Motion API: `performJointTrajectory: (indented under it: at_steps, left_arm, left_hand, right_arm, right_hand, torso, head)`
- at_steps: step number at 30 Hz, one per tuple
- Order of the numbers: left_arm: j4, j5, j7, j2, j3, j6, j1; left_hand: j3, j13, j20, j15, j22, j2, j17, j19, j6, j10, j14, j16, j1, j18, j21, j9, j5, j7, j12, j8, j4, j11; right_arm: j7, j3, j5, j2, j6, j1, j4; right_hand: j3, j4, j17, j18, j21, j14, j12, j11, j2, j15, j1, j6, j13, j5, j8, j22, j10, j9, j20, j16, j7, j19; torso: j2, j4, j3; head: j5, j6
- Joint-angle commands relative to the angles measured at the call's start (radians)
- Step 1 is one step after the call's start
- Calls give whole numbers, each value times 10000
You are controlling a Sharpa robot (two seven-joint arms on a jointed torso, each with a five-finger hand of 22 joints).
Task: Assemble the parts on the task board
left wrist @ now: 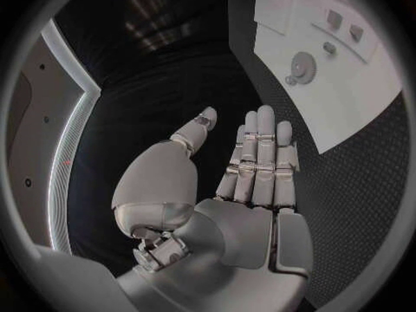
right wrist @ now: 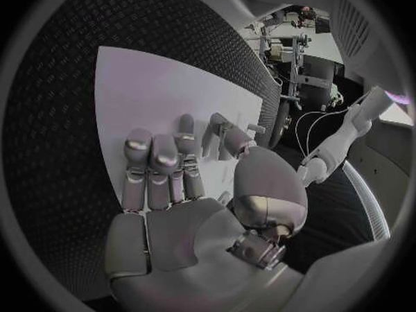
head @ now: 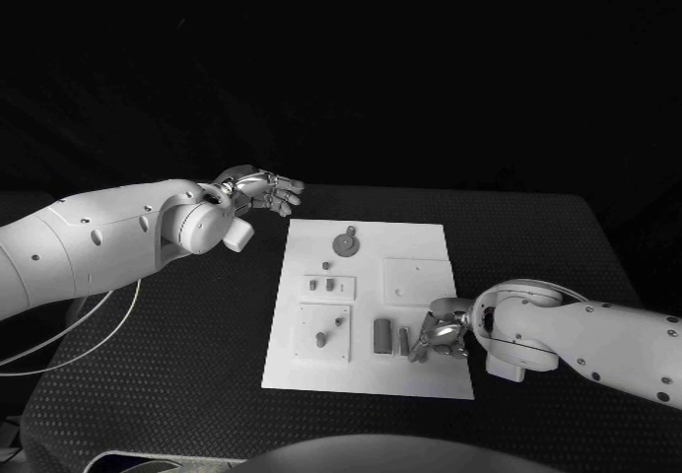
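The white task board [head: 367,370] lies in the middle of the black table. A round grey gear-like part [head: 347,239] sits near its far edge, also seen from the left wrist [left wrist: 304,67]. A dark grey block [head: 382,335] and a slim grey part [head: 404,341] lie at the near right. My right hand [head: 443,335] hovers low just right of them, fingers partly curled over the board [right wrist: 173,90], thumb close to the grey parts [right wrist: 227,137], gripping nothing. My left hand [head: 263,189] is raised off the board's far left corner, fingers straight and empty [left wrist: 256,166].
Raised white plates on the board carry small grey pieces: one at mid left [head: 330,286], one at the near left [head: 322,330]. White cables [head: 57,340] hang from my left arm.
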Motion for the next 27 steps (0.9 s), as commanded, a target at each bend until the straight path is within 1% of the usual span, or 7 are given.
performJointTrajectory:
  at_steps: [1, 14, 17, 19, 22, 25, 27]
  left_arm:
    - [14, -42, 58, 15, 5, 143, 17]
    - [8, -45, 54, 16, -1, 153, 17]
    - [13, -45, 49, 15, -2, 154, 17]
    - [14, -45, 49, 15, -2, 155, 17]
    - [13, -46, 48, 17, -3, 156, 17]
    - [20, -47, 46, 9, -3, 158, 17]
    - [18, -47, 40, 8, -4, 162, 17]
  left_hand:
    - [8, -15, -33, 43, 18, 49, 13, 73, -19, -49, 18, -62, -31, 73, -55, -10, 23, 45, 48, 37, 60, 9]
    - [10, -16, -33, 44, 23, 54, 20, 75, -19, -51, 18, -67, -25, 73, -59, -11, 23, 45, 52, 38, 58, 10]
    - [9, -17, -32, 44, 24, 54, 22, 75, -19, -51, 19, -68, -25, 73, -61, -11, 23, 45, 53, 39, 58, 10]
    - [9, -17, -32, 44, 25, 54, 23, 75, -18, -51, 19, -69, -25, 73, -61, -11, 23, 45, 53, 39, 58, 10]
    - [9, -17, -32, 44, 26, 54, 24, 75, -18, -52, 19, -70, -25, 73, -62, -11, 23, 45, 54, 39, 58, 10]
    - [9, -17, -32, 44, 27, 55, 25, 75, -18, -52, 19, -71, -25, 73, -63, -11, 23, 45, 55, 40, 58, 10]
    - [9, -17, -32, 44, 28, 55, 26, 75, -18, -52, 19, -72, -25, 72, -64, -11, 23, 45, 55, 40, 58, 10]
  right_arm:
    - [256, -3, 95, 3, 195, -10, 31]
    - [249, -3, 58, 42, 130, -10, -6]
    - [231, -3, 21, 70, 103, -10, -23]
    - [227, -3, 7, 76, 69, -10, -29]
    - [232, -3, 7, 75, 56, -10, -35]
    - [246, -3, 7, 88, 9, -10, -73]
    - [239, -3, 7, 108, -76, -10, -98]
  right_hand:
    - [-70, 1, -11, 196, -42, -33, -52, 14, -4, -64, -104, -96, 9, -47, 51, -12, -25, 9, -23, -3, 34, -61]
    - [-194, -26, -8, 196, -55, -37, -53, -1, 182, -79, -33, -78, 18, -280, 70, -39, -12, 0, -65, -2, 19, -64]
    - [-170, -12, -7, 196, -53, -36, -57, -7, 282, -82, 12, -68, 20, -528, 74, -46, -4, -10, -79, 1, 13, -64]
    - [0, 109, -9, 196, -68, -35, -66, -11, 248, -85, 83, -55, 18, -871, 73, -66, 5, -27, -89, -2, 10, -63]
    - [63, 315, -10, 196, -66, -33, -70, -9, 333, -81, -39, -45, 20, -913, 73, -75, 11, -41, -81, -1, 11, -56]
    - [80, 387, -8, 196, -62, -33, -70, -12, 371, -81, -96, -40, 23, -927, 75, -76, 13, -45, -80, 2, 8, -58]
    - [83, 535, -5, 196, -55, -33, -69, -15, 501, -83, -234, -34, 28, -945, 80, -76, 16, -49, -77, 7, 5, -60]
  torso:
    - [2, -1, 1]
    - [0, 1, -3]
    - [0, -2, -4]
    - [2, -1, -6]
    - [3, 2, -9]
    - [2, 5, -9]
    - [2, 5, -9]
  head:
    - [0, -9]
    - [-13, 2]
    - [-15, 2]
    - [-17, 3]
    - [-19, 10]
    - [-20, 9]
    - [-20, 9]
